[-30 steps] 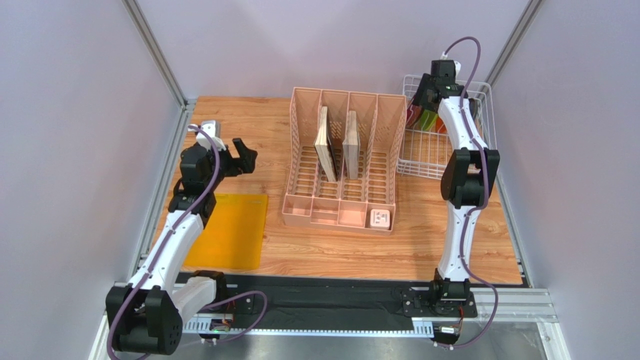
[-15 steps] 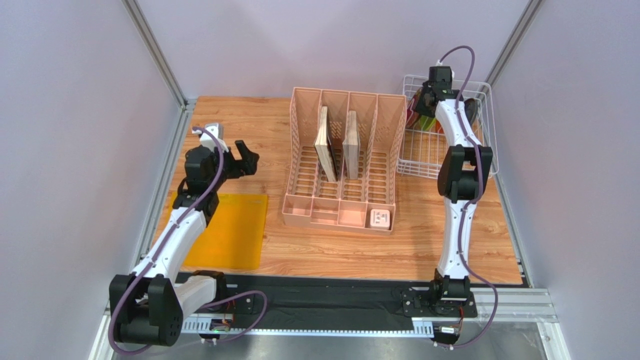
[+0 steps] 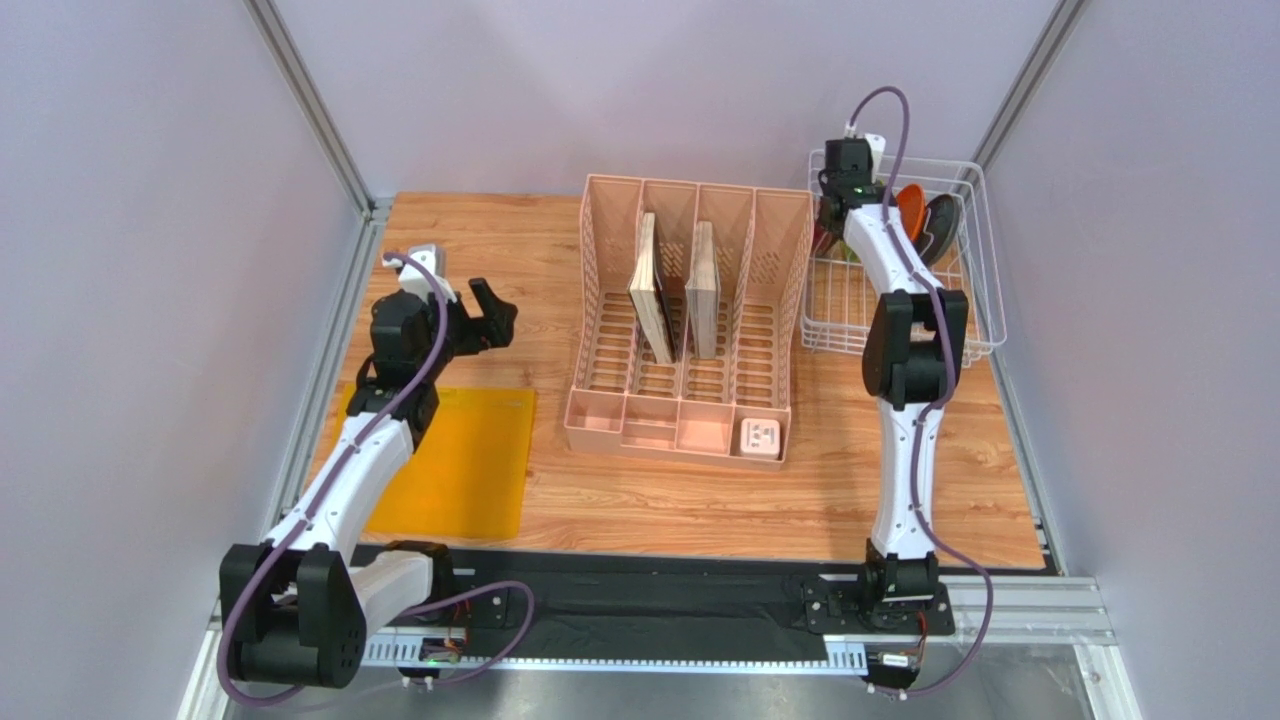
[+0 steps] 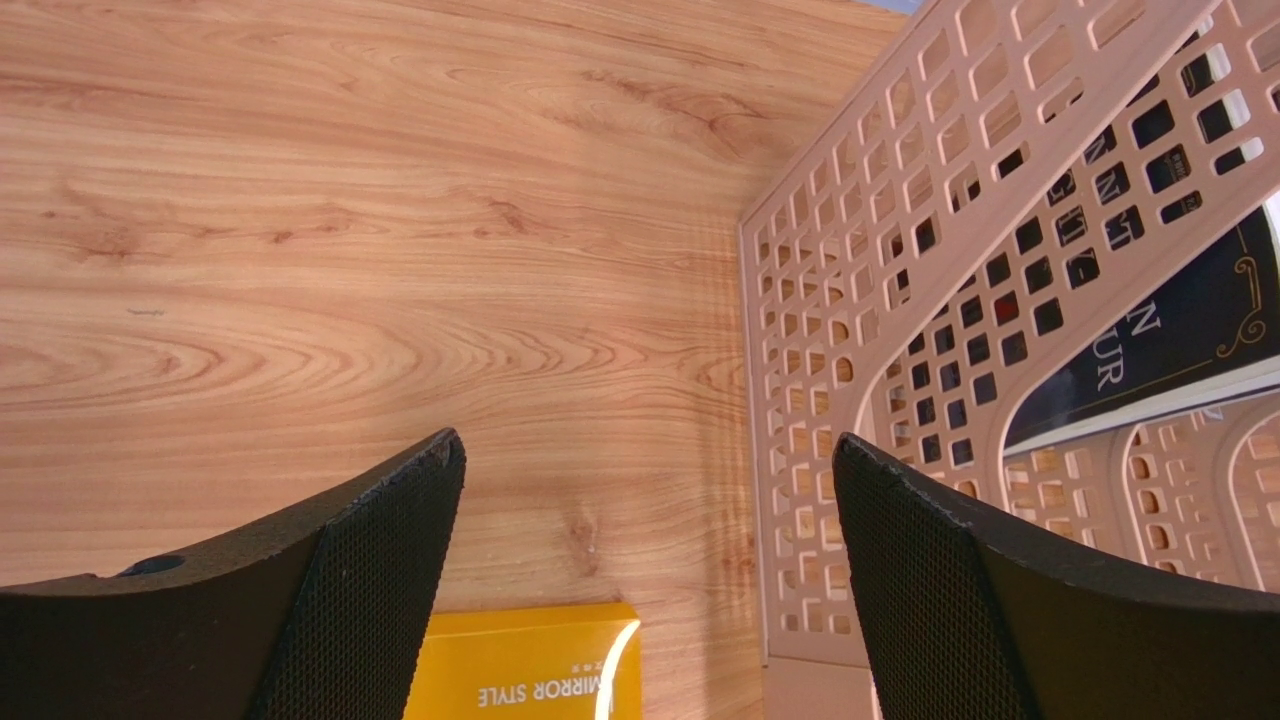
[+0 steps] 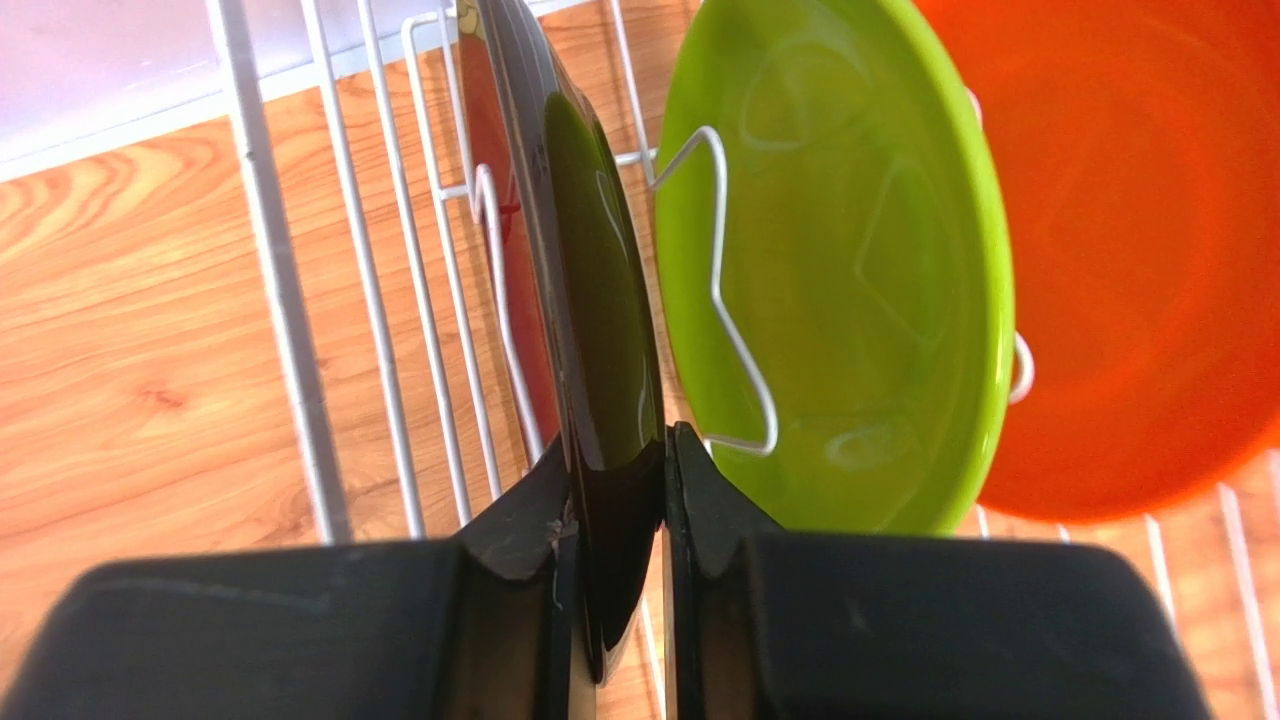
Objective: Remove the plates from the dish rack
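The white wire dish rack [image 3: 969,323] stands at the back right. In it, upright between the tines, are a dark red plate [image 5: 594,285], a lime green plate [image 5: 842,270] and an orange plate [image 5: 1142,255]. From above, the orange plate [image 3: 911,203] and a dark grey plate [image 3: 944,222] show beside the arm. My right gripper [image 5: 616,480] reaches down into the rack's left part [image 3: 842,210] and is shut on the dark red plate's rim. My left gripper [image 3: 493,315] hovers open over bare wood [image 4: 646,450], holding nothing.
A pink slotted organizer [image 3: 684,330] with two upright books fills the table's middle; its perforated wall [image 4: 932,300] is just right of my left gripper. A flat yellow mat [image 3: 451,458] lies at the front left, its corner [image 4: 526,668] below the left fingers.
My right gripper moved left and deeper into the rack and closed on the dark red plate's rim. The left arm shifted only slightly.
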